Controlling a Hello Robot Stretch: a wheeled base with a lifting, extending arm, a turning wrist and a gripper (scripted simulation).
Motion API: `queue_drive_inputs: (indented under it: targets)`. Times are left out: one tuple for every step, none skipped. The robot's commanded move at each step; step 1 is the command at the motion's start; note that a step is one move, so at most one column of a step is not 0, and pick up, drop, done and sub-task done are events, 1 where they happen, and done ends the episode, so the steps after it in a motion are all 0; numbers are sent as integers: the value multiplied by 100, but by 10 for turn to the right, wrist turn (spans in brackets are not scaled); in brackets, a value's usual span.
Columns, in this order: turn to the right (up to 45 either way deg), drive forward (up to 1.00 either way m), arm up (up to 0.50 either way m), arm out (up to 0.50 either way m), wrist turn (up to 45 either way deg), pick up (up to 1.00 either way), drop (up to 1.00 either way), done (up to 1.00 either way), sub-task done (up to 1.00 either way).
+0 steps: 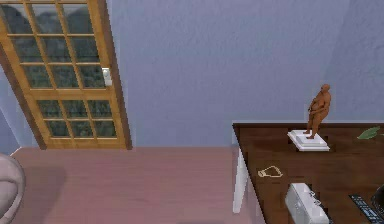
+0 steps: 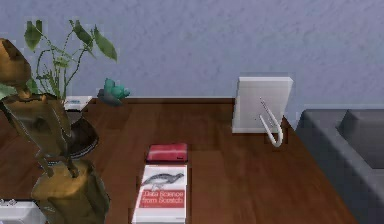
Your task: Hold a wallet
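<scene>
A small, flat red thing (image 2: 167, 153), shaped like a wallet, lies on the dark wooden table (image 2: 220, 150) near the middle of the arm side view. Just in front of it lies a book (image 2: 163, 193) with a white and red cover.
On the table (image 1: 300, 165) stand a brown statue (image 1: 319, 110) on a white base, a key ring (image 1: 268, 172) and a white box (image 1: 305, 203). The arm side view has a brown statue (image 2: 45, 140), a leafy plant (image 2: 65, 50), a teal thing (image 2: 115, 92), a white box (image 2: 262, 103) and a grey sofa (image 2: 345, 150). A glazed wooden door (image 1: 65, 70) is at the forward view's left.
</scene>
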Motion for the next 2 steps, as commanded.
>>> queue_drive_inputs:
  targets:
    - [0, 0, 50, 0, 0, 0, 0, 0, 0]
    - [0, 0, 38, 0, 0, 0, 0, 0, 0]
